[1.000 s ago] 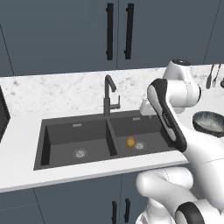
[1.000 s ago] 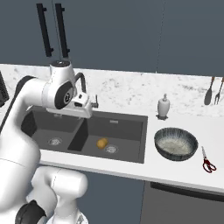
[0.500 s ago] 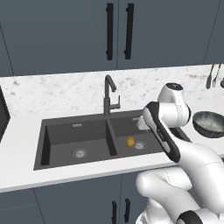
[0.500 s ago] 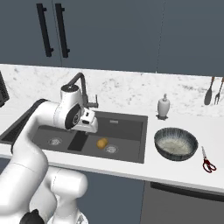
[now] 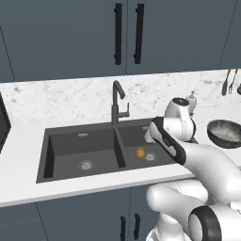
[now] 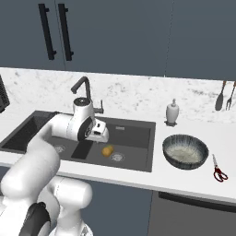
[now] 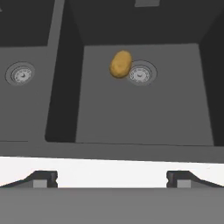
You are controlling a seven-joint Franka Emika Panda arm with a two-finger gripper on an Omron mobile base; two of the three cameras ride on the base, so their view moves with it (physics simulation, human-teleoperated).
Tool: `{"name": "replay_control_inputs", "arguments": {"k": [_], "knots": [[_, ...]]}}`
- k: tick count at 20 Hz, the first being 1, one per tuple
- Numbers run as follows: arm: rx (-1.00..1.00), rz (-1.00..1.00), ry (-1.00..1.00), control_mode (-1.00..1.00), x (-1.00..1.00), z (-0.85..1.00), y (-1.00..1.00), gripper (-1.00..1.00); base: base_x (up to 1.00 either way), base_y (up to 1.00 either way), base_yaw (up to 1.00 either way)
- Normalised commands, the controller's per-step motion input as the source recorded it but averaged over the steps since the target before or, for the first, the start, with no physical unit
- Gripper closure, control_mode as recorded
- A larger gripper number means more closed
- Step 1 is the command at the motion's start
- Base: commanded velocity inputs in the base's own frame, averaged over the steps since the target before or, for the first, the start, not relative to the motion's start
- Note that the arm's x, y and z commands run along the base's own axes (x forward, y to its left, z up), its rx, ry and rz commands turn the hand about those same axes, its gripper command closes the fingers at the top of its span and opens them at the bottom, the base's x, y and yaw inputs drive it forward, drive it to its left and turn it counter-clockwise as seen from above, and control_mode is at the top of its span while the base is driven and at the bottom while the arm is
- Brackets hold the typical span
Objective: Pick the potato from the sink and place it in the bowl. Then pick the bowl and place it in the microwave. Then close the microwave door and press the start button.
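Observation:
The potato, a small golden-yellow lump, lies on the floor of the right basin of the dark sink, right beside the round drain. It also shows as potato and potato. My gripper is open, its two tips wide apart with nothing between them. It hangs over the sink's front rim, above and short of the potato. In the right base view the gripper sits just up and left of the potato. The blue-grey bowl stands empty on the counter right of the sink. The microwave is out of view.
A dark curved faucet rises behind the divider between the basins. A white soap bottle stands behind the bowl, red-handled scissors lie to its right, and utensils hang on the wall. A black edge shows far left.
The arm has folded down and lowered the hand from above the counter toward the right basin. The jaws stayed open. Potato and bowl have not moved.

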Motion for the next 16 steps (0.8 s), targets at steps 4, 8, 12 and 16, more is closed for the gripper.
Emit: {"name": "replay_control_inputs", "arguments": {"k": [4,8,12,16], "knots": [[0.00,0.00,0.00,-1.00,0.27,-0.35,-0.18,-1.00,0.00,0.00,0.00],[0.00,0.00,0.00,-1.00,0.29,-0.28,-0.05,-1.00,0.00,0.00,0.00],[0.00,0.00,0.00,-1.00,0.39,-0.25,0.00,-1.00,0.00,0.00,0.00],[0.02,0.00,0.00,-1.00,0.36,-0.15,-0.01,-1.00,0.00,0.00,0.00]]}}
